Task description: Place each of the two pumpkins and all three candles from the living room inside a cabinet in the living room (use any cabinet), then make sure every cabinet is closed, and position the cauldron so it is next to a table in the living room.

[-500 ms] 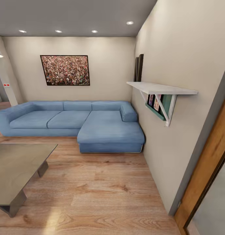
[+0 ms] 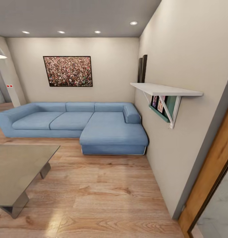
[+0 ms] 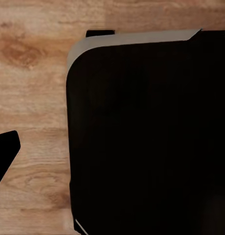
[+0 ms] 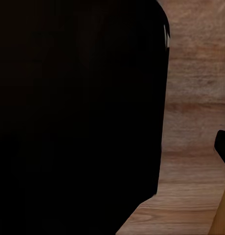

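Blue cloth fills the middle of what my head sees: a corner sofa [image 2: 77, 127] pushed against the far wall, under a speckled picture [image 2: 68, 71]. The low table [image 2: 18, 172] with the glossy grey top and slanted slab legs stands at my left, near me on the wooden floor [image 2: 107, 195]; that is the table the pot must end up beside. No pumpkin, candle, pot or low dark cupboard is before me here, so I judge I am on my way, looking for them. A white shelf [image 2: 165, 89] juts from the wall on my right, with a wooden door frame [image 2: 209, 172] nearer.

My arms seem tucked low against my body for travelling: each wrist camera looks down at floorboards past a big black bulk, probably my own base. Whether either claw is apart or together I cannot tell.
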`<state>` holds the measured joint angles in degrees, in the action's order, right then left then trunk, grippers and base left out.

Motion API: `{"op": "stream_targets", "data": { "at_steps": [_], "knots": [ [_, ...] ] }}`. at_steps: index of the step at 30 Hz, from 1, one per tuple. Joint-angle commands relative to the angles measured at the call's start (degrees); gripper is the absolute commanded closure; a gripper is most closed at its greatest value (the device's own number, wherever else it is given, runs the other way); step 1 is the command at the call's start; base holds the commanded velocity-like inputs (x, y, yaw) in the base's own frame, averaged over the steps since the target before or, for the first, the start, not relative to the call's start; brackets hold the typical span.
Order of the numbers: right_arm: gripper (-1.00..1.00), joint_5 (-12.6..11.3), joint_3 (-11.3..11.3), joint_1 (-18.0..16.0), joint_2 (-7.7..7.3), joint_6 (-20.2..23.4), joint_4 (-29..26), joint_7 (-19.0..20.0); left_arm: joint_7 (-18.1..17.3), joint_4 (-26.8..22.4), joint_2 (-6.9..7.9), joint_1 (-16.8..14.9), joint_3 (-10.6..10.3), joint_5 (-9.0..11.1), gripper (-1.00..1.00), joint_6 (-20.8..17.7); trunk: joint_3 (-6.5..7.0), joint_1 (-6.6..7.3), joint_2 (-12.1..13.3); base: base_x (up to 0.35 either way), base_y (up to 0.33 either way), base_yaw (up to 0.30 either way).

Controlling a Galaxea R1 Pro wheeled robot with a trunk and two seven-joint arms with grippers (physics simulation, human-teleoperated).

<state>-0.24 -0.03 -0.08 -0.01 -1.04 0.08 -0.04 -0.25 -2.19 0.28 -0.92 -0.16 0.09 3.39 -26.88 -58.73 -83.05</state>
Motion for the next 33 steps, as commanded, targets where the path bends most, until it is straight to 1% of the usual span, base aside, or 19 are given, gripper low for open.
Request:
{"op": "stream_targets", "data": {
  "at_steps": [1, 3, 7, 10, 33],
  "knots": [
    [-1.00, 0.01, 0.01, -0.01, 0.00, -0.44, 0.01, 0.02, -0.02, 0.08, 0.01, -0.04, -0.05, 0.04, -1.00, 0.54, -0.05, 0.00, -0.03, 0.000, 0.000, 0.220],
    [-1.00, 0.03, 0.02, -0.01, 0.01, -1.08, 0.01, 0.01, -0.02, 0.08, 0.03, -0.04, -0.08, 0.06, -1.00, 1.18, -0.05, 0.00, -0.03, 0.000, 0.000, 0.238],
    [-1.00, 0.09, 0.02, -0.01, 0.01, -2.18, 0.01, 0.10, -0.02, 0.14, 0.06, -0.04, -0.06, 0.14, -1.00, 1.26, -0.10, 0.00, -0.03, 0.000, 0.000, 0.251],
    [-1.00, 0.09, 0.03, -0.01, 0.01, -2.38, 0.01, 0.12, -0.02, 0.16, 0.05, -0.04, -0.03, 0.11, -1.00, 1.27, -0.15, 0.00, -0.03, 0.000, 0.000, 0.128],
    [-1.00, 0.06, 0.03, -0.01, 0.23, -2.54, 0.01, 0.13, -0.02, 0.13, -0.02, -0.04, 0.01, -0.01, -1.00, 1.27, -0.17, 0.00, -0.03, 0.000, 0.000, 0.005]
  ]
}}
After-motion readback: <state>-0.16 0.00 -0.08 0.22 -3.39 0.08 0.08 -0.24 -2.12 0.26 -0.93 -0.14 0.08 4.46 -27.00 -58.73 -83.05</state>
